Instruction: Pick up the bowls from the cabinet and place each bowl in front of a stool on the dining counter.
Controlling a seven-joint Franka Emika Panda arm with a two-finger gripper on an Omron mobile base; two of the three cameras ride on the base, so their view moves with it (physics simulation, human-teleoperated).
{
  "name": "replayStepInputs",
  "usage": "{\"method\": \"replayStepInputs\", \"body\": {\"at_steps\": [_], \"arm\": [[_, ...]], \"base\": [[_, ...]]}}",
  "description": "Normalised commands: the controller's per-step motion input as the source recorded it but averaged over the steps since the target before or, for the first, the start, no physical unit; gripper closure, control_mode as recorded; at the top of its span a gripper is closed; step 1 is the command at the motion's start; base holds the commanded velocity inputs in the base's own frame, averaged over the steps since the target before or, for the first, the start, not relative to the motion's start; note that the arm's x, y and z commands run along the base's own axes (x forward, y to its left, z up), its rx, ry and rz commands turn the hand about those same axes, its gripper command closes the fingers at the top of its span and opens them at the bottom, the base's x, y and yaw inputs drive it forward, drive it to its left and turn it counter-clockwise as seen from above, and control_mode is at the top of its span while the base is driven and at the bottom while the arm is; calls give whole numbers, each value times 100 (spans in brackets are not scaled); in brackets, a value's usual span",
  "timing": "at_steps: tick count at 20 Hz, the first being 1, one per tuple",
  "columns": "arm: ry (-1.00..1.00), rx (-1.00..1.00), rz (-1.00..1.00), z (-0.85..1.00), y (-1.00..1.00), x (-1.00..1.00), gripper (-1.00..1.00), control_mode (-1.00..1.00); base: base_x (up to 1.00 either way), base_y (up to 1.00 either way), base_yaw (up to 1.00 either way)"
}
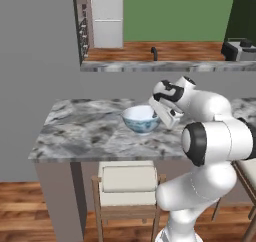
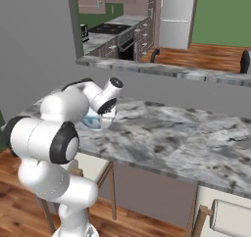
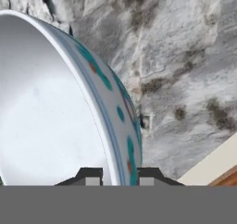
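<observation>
A white bowl (image 1: 141, 118) with a blue-green pattern on its outside sat upright on the marbled bench (image 1: 85, 133), toward the front half of the slab and roughly in line with the cream-cushioned stool (image 1: 128, 185) tucked under the bench edge below it. Its inside was plain white and held nothing. The gripper (image 1: 163, 117) was at the bowl's right rim, and from the hand view the jaws were drawn in narrow on that rim, one dark fingertip (image 3: 89, 176) inside the wall of the bowl and the other outside against the painted band, so the rim (image 3: 121, 140) ran between them. From the right base view the bowl (image 2: 94, 119) was mostly hidden behind the arm's wrist, with just a bit of patterned side showing above the bench. A second stool's cushion (image 2: 230, 217) stood further along under the bench. Behind the bench ran a taller marble-capped half wall (image 1: 150, 66), well apart from the bowl.
</observation>
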Motion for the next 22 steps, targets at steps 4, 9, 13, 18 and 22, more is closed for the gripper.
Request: {"method": "replayStepInputs", "body": {"at_steps": [4, 9, 13, 18, 22], "arm": [[0, 0, -4, -50, 43, 37, 100, -100], [0, 4, -2, -46, 22, 31, 100, -100], [0, 1, 0, -39, 1, 13, 100, -100], [0, 0, 0, -2, 5, 0, 100, -100], [0, 0, 0, 0, 0, 0, 100, -100]], "base": [[0, 0, 0], [0, 0, 0], [0, 0, 0], [0, 0, 0], [0, 0, 0]]}}
